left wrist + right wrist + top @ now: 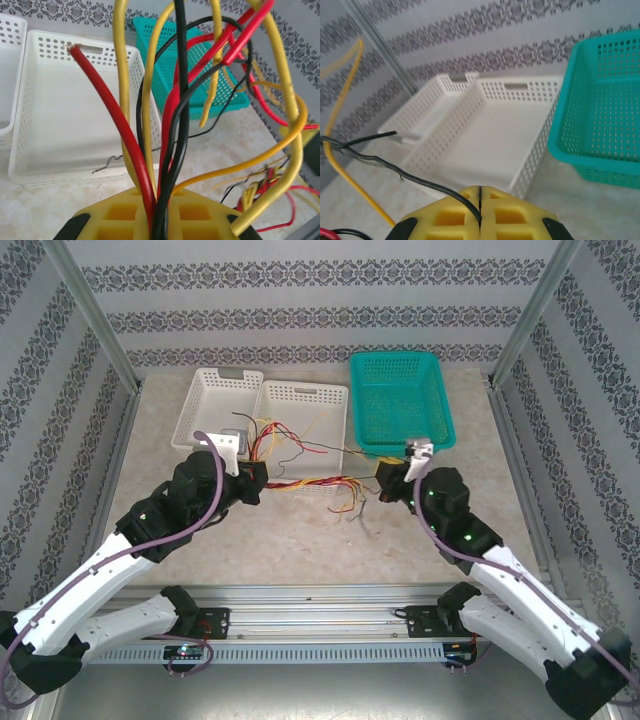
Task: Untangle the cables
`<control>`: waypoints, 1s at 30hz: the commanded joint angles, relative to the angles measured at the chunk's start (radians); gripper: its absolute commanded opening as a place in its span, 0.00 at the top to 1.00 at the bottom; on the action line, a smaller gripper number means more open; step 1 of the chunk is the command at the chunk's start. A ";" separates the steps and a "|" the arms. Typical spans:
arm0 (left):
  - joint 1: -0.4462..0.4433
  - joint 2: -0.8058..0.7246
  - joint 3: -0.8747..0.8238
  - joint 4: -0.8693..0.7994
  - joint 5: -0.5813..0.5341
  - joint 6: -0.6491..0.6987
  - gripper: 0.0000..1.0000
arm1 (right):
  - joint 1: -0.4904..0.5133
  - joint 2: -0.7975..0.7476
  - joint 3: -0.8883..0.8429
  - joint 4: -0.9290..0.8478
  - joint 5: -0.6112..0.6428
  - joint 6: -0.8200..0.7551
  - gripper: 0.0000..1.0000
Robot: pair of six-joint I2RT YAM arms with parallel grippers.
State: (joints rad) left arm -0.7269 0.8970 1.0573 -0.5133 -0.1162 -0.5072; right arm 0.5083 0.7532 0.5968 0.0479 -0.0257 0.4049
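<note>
In the top view, from upper left to upper right, a small white basket (190,412), a larger white basket (305,390) and a teal basket (395,358) stand on the counter (300,550). My left end effector (155,212) pinches the cables (181,75), and some loop over the larger white basket. My right end effector (480,212) is pressed together on one black cable (427,183).
</note>
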 commanded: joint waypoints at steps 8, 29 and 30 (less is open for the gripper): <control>0.046 -0.019 0.060 -0.272 -0.123 0.184 1.00 | -0.238 -0.173 0.016 -0.242 0.157 0.048 1.00; 0.046 -0.005 -0.093 0.127 0.236 -0.024 1.00 | -0.065 0.060 0.105 -0.141 -0.417 -0.064 0.43; 0.046 0.002 -0.095 0.144 0.246 -0.030 1.00 | -0.034 0.064 0.115 -0.152 -0.403 -0.080 0.42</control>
State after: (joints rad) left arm -0.6914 0.8909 0.9684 -0.4873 0.0795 -0.4885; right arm 0.4252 0.8162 0.6910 -0.1230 -0.4126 0.3969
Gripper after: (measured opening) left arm 0.092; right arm 0.572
